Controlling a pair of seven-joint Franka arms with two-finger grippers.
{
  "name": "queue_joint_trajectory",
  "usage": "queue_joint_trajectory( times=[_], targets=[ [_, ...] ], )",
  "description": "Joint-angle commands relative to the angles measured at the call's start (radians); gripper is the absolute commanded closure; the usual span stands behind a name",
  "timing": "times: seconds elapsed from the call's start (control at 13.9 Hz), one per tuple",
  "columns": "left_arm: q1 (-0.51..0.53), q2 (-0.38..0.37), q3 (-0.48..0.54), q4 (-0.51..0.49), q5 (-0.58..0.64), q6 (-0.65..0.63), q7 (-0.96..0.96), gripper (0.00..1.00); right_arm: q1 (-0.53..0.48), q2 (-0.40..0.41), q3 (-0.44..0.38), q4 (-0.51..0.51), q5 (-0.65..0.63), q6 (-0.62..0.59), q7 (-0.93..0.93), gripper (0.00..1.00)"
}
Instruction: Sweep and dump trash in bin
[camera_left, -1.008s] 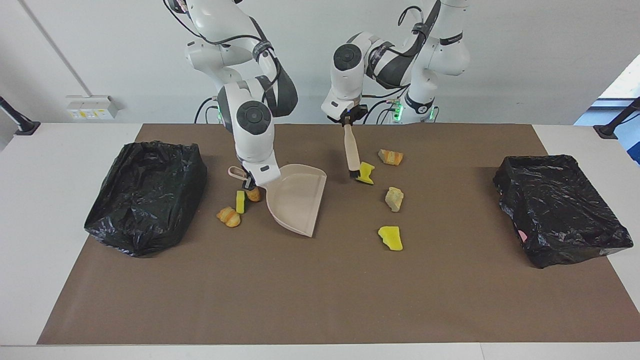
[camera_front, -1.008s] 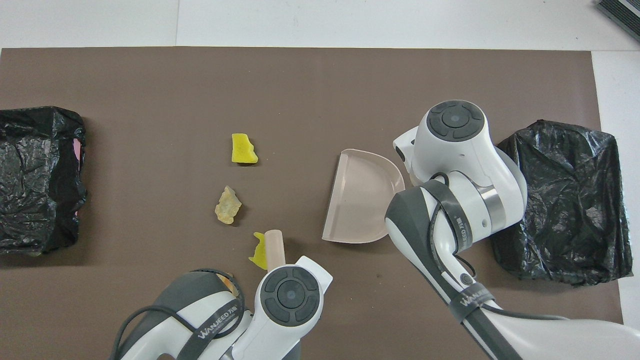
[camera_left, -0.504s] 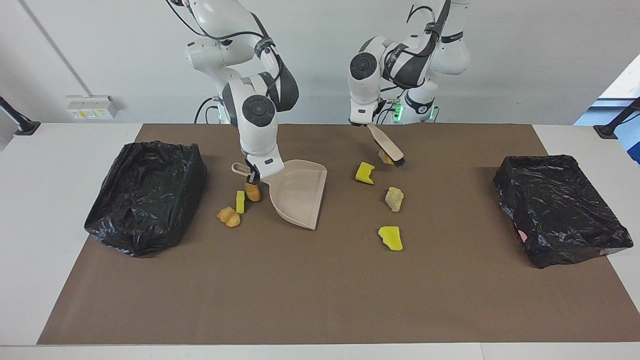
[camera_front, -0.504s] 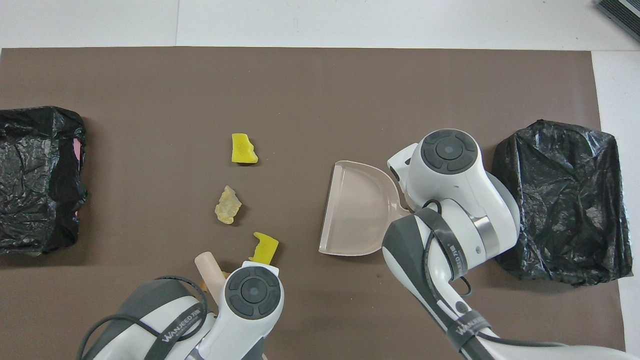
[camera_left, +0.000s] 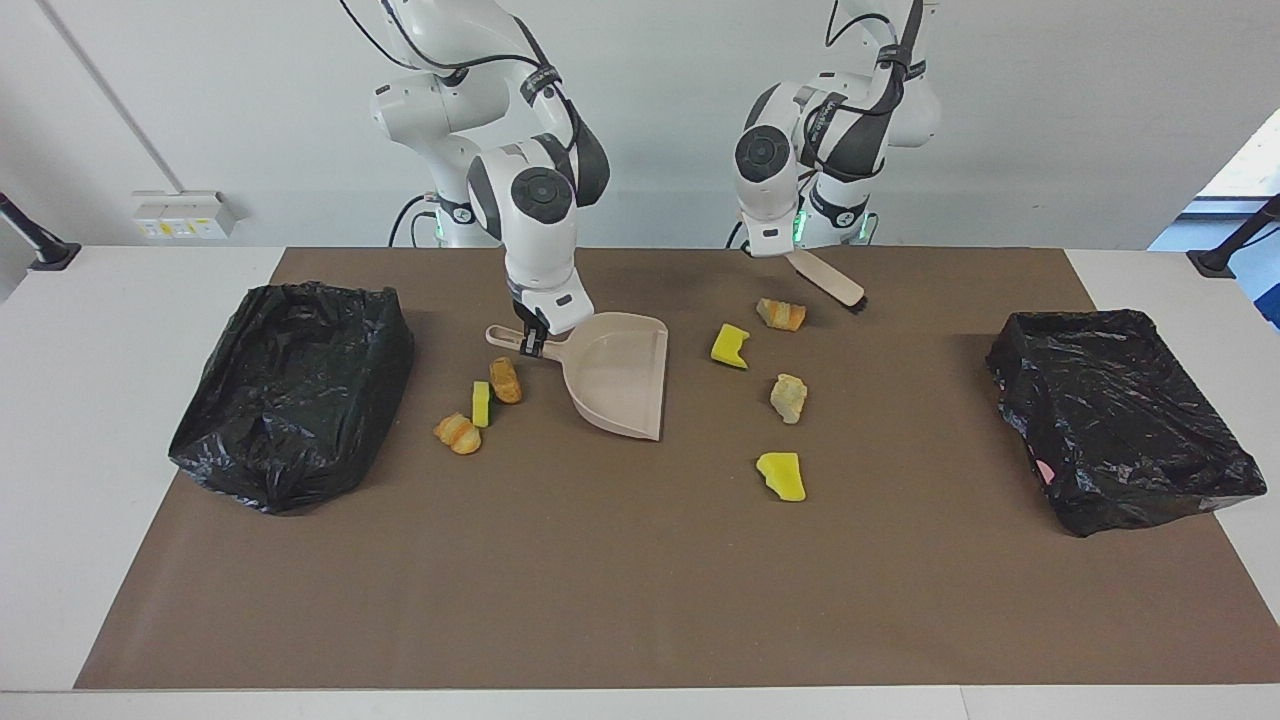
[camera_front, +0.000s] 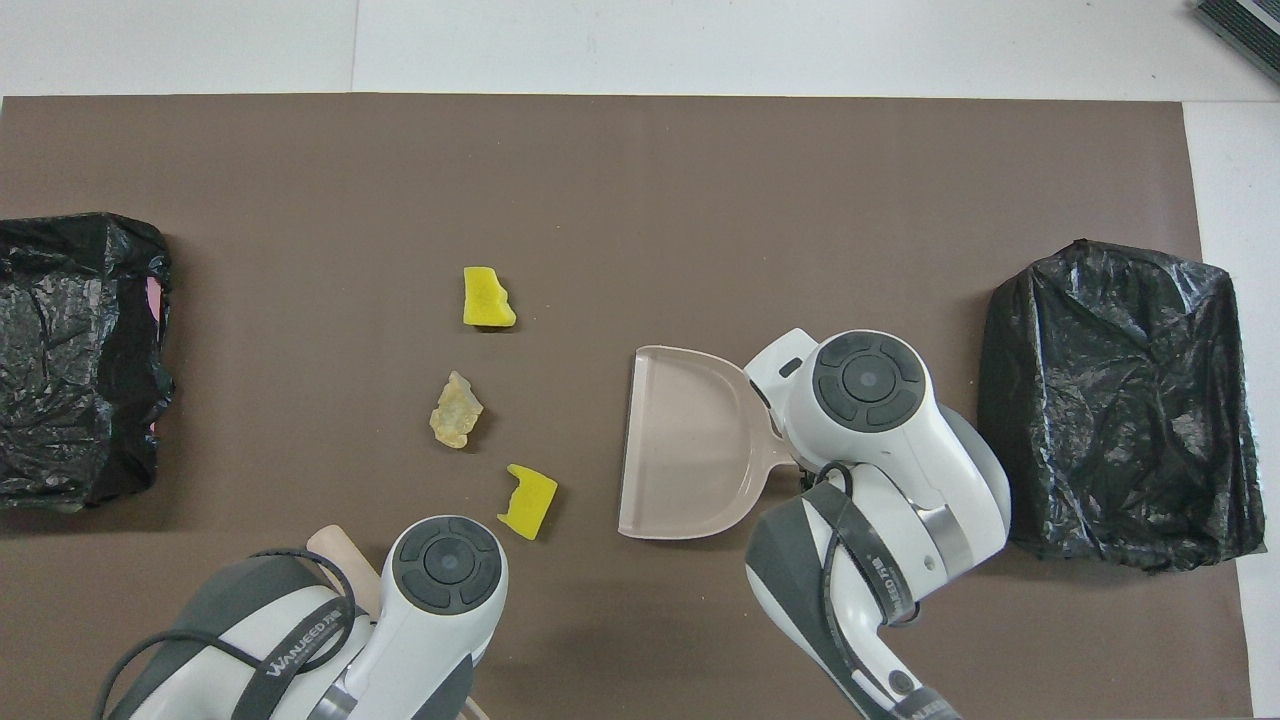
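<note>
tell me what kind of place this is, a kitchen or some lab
Most likely a robotics lab, not a kitchen: two robot arms stand at a white table covered by a brown mat, with staged sponge and bread scraps and bag-lined bins at each end.

White table carries a brown mat. Plain white wall fills the upper frame; socket box upper left; daylit window at right edge.
</note>
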Motion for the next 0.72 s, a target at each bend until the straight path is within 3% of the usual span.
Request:
queue_joint_trajectory(
  times=[0.0,0.36,0.65],
  targets=[
    [-0.005,-0.023,-0.009,-0.106,0.008,0.153,0.028,1.00,0.020,-0.030,0.001,-0.040,-0.015,0.012,0.001,1.00],
    [0.006,0.004,-0.009,-0.101,-0.037,0.230,0.166,1.00,0.047,-0.024,0.003,-0.042,-0.015,0.009,0.050,1.00],
    [0.044,0.107,-0.007,0.007,-0.076,0.294,0.277,1.00,0.046,-0.022,0.001,-0.040,-0.015,0.006,0.048,1.00]
  ],
)
